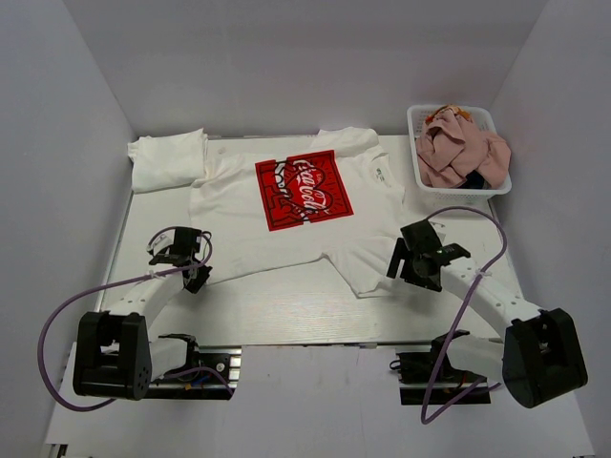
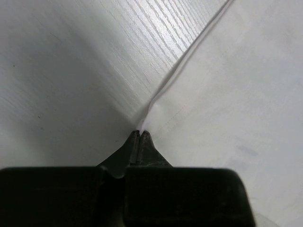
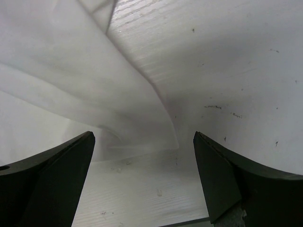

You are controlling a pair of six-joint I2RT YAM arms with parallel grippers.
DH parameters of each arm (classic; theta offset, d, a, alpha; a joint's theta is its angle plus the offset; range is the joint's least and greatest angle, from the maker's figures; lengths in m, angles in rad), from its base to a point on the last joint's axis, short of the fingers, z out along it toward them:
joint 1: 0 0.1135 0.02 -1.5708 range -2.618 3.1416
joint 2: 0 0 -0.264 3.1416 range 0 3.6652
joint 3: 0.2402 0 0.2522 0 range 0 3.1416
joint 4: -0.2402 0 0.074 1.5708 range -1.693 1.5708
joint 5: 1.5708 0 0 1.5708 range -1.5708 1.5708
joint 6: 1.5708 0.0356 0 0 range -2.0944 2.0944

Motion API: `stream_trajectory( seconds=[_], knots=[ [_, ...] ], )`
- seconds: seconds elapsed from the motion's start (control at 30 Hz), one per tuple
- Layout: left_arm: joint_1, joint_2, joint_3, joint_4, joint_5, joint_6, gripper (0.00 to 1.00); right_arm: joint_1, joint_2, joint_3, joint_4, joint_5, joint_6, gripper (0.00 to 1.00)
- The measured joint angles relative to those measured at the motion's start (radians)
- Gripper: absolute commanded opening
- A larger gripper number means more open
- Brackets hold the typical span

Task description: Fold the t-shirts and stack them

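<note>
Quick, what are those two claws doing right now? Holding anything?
Left gripper: closed, pinching the edge of the white Coca-Cola t-shirt.
Right gripper: open, holding nothing, poised over that shirt's cloth.

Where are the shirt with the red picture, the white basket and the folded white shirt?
Shirt with the red picture [image 1: 304, 191]: top view, on its red print.
White basket [image 1: 460, 190]: top view, on its near rim.
Folded white shirt [image 1: 164, 160]: top view, on its middle.
</note>
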Motion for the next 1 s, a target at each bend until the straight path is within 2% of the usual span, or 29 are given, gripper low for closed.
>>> stream_trajectory(
  seconds=[0.13, 0.2, 0.23, 0.4, 0.43, 0.6, 0.83, 1.0],
  knots=[
    [0.000, -0.001, -0.002, 0.006, 0.003, 0.013, 0.00, -0.018, 0.006, -0.013, -0.006, 0.003, 0.025, 0.90],
    [0.000, -0.002, -0.003, 0.008, 0.005, 0.016, 0.00, -0.025, 0.019, -0.031, -0.002, -0.005, 0.027, 0.83],
    [0.000, -0.002, -0.003, 0.009, 0.006, 0.018, 0.00, -0.029, 0.028, -0.046, 0.005, -0.014, 0.028, 0.65],
    [0.000, -0.002, -0.003, 0.010, 0.010, 0.024, 0.00, -0.040, 0.042, -0.070, 0.041, -0.064, 0.049, 0.16],
    [-0.001, -0.002, -0.003, 0.010, 0.011, 0.024, 0.00, -0.042, 0.036, -0.077, 0.051, -0.077, 0.054, 0.00],
    [-0.001, -0.017, -0.012, 0.003, 0.033, 0.024, 0.00, -0.048, -0.055, -0.124, 0.020, -0.148, 0.084, 0.00],
    [-0.016, -0.169, -0.057, -0.129, 0.121, 0.008, 0.00, -0.046, -0.325, -0.069, -0.258, -0.258, 0.163, 0.00],
    [-0.027, -0.352, -0.061, -0.232, 0.240, -0.004, 0.00, -0.039, -0.330, 0.035, -0.401, -0.267, 0.173, 0.00]
  ],
)
